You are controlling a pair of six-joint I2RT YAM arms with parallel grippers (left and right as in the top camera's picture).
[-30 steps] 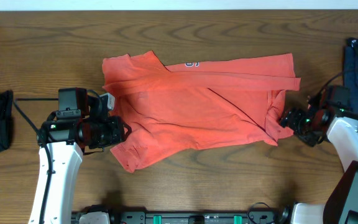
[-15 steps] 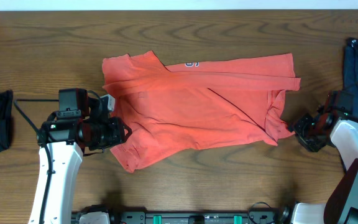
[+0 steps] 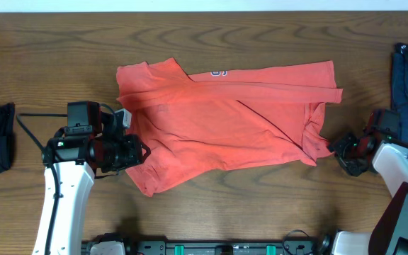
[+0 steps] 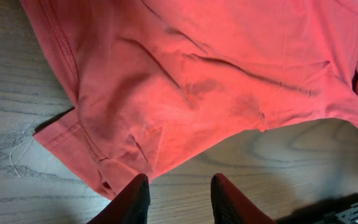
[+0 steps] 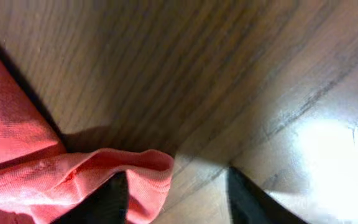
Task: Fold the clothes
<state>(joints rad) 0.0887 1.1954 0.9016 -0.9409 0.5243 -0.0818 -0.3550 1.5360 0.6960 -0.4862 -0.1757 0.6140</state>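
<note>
The crumpled coral-red short-sleeved T-shirt is lying mid-tabletop. The left gripper is hovering at its hem, jaws partly open, empty. The right gripper is sitting at the shirt's corner, jaws apart, gripping nothing.

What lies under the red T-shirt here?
Only the wooden table shows around the red T-shirt, which lies spread on it with a band folded over near its top edge. Anything beneath the cloth is covered and cannot be seen.
</note>
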